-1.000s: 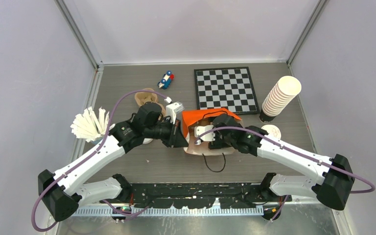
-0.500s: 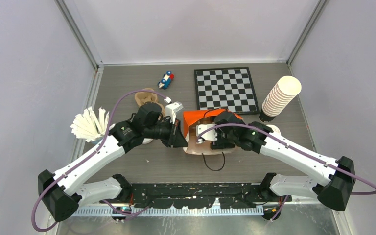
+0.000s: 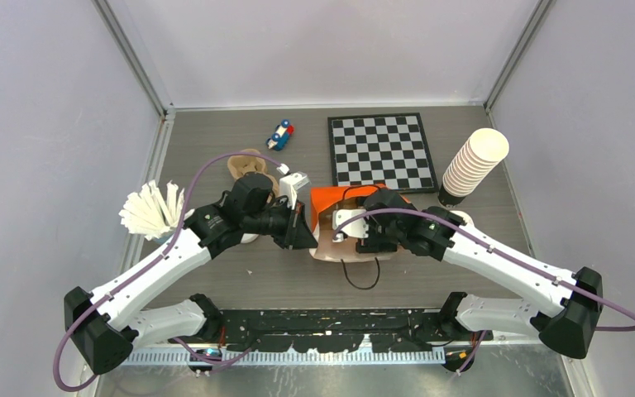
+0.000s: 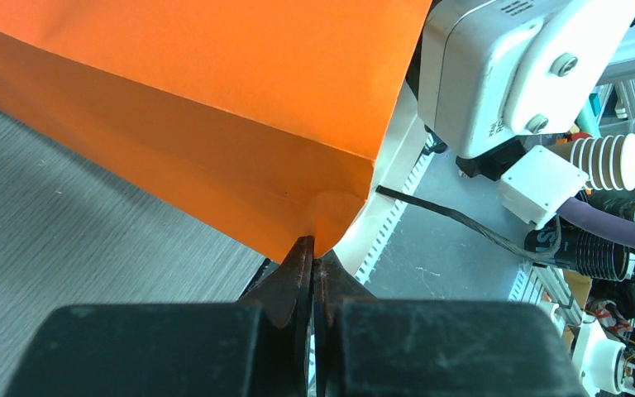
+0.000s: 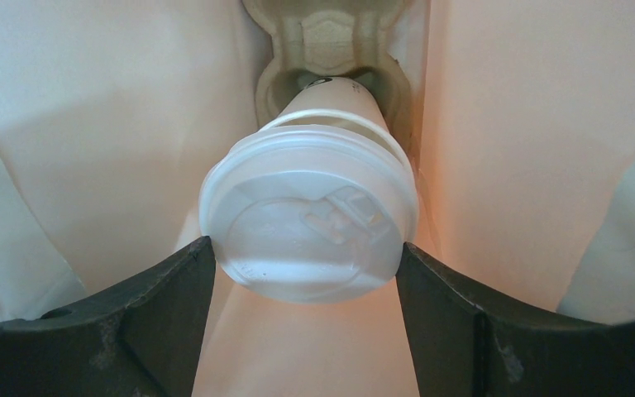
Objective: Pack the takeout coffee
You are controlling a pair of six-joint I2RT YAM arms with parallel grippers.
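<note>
Your takeout coffee (image 5: 310,223) is inside the orange paper bag (image 4: 174,107), its base entering the pulp carrier (image 5: 331,37) at the bottom. The right gripper (image 5: 304,256) clamps the lid rim, one finger each side, to steer it down. The left gripper (image 4: 312,258) is pinched shut on the bag's left corner, likely to hold the mouth open and steady.

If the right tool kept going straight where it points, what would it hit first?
Likely the pulp cup carrier deep in the orange paper bag; the takeout coffee held in the right tool already seems to reach it. Depth is unclear.
</note>
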